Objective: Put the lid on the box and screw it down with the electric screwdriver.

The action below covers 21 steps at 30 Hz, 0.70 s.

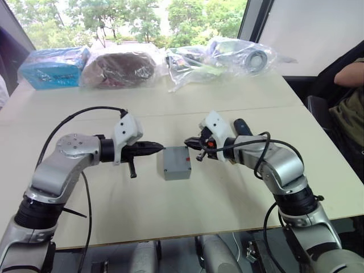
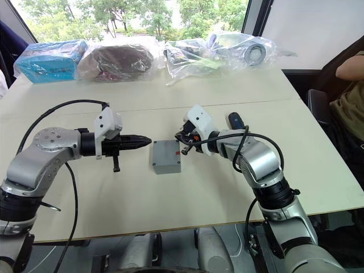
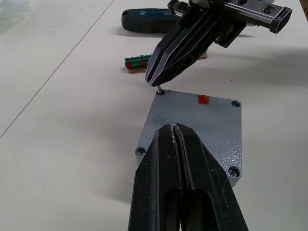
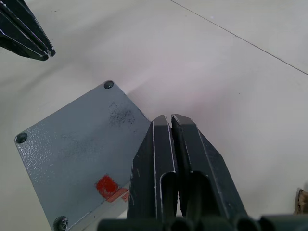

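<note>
The grey box stands mid-table with the flat lid lying on it, a red mark on the lid's top. Screw heads show in three of the lid's corners. My right gripper is shut on a thin screw standing upright at the fourth corner. My left gripper is shut and empty, its tip just off the box's left side, low over the lid. The dark blue electric screwdriver lies flat on the table beyond the box, behind my right forearm.
A small green connector block lies between the box and the screwdriver. Clear plastic bags and a blue packet line the table's far side. A person's arm shows at the right edge.
</note>
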Motion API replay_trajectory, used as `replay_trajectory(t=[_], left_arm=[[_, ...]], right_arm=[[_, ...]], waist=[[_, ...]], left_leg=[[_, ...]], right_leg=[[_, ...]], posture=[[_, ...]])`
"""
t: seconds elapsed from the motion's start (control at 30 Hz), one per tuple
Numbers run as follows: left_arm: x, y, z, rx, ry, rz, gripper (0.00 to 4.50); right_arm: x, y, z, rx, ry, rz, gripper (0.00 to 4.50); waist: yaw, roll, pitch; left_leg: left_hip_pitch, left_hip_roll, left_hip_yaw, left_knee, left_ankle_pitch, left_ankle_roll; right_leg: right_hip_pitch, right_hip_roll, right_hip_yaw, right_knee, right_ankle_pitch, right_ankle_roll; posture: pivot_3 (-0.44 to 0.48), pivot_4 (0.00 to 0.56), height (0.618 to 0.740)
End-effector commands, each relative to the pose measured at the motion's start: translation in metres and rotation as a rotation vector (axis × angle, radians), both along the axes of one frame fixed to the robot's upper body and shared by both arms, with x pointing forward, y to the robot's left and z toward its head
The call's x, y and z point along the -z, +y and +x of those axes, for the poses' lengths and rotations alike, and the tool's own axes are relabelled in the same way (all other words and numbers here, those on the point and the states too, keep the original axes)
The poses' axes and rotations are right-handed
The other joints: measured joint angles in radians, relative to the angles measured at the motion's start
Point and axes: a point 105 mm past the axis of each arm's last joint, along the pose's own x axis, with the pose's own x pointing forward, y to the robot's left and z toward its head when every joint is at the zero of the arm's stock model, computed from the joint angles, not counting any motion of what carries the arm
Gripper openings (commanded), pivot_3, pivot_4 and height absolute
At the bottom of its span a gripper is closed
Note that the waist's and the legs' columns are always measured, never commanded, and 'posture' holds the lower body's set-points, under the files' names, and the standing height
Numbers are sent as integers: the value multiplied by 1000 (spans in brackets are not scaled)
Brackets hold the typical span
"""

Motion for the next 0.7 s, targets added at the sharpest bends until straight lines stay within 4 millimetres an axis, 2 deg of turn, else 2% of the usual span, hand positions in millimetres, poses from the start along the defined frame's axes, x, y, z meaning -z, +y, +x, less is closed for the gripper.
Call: replay_trajectory(t=[0.03, 0.2, 0.33, 0.43, 0.6, 0.7], left_arm=[[-13, -4, -2, 20, -64, -5, 0], [-13, -4, -2, 20, -63, -6, 0], [-13, -4, -2, 20, -62, -6, 0], [-13, -4, -3, 21, -61, -6, 0], [-13, -5, -4, 28, -60, -7, 0], [-14, -8, -6, 48, -61, -12, 0]], right_arm=[[3, 0, -1, -7, -22, -18, 56], [14, 0, -4, -21, 1, -44, 56], [15, 0, -5, -24, 1, -43, 56], [12, -2, -4, -23, 3, -40, 780], [-10, -10, 0, -5, -30, -14, 2817], [-32, -23, 2, 30, -46, 9, 4063]], waist=[[0, 0, 0], [0, 0, 0], [0, 0, 0], [0, 0, 0], [0, 0, 0], [0, 0, 0]], left_leg=[[0, 0, 0, 0, 0, 0], [0, 0, 0, 0, 0, 0], [0, 0, 0, 0, 0, 0], [0, 0, 0, 0, 0, 0], [0, 0, 0, 0, 0, 0], [0, 0, 0, 0, 0, 0]], right_leg=[[0, 0, 0, 0, 0, 0], [0, 0, 0, 0, 0, 0], [0, 0, 0, 0, 0, 0], [0, 0, 0, 0, 0, 0], [0, 0, 0, 0, 0, 0], [0, 0, 0, 0, 0, 0]], posture=[[0, 150, 740], [0, 150, 740], [0, 150, 740], [0, 150, 740], [0, 150, 740], [0, 150, 740]])
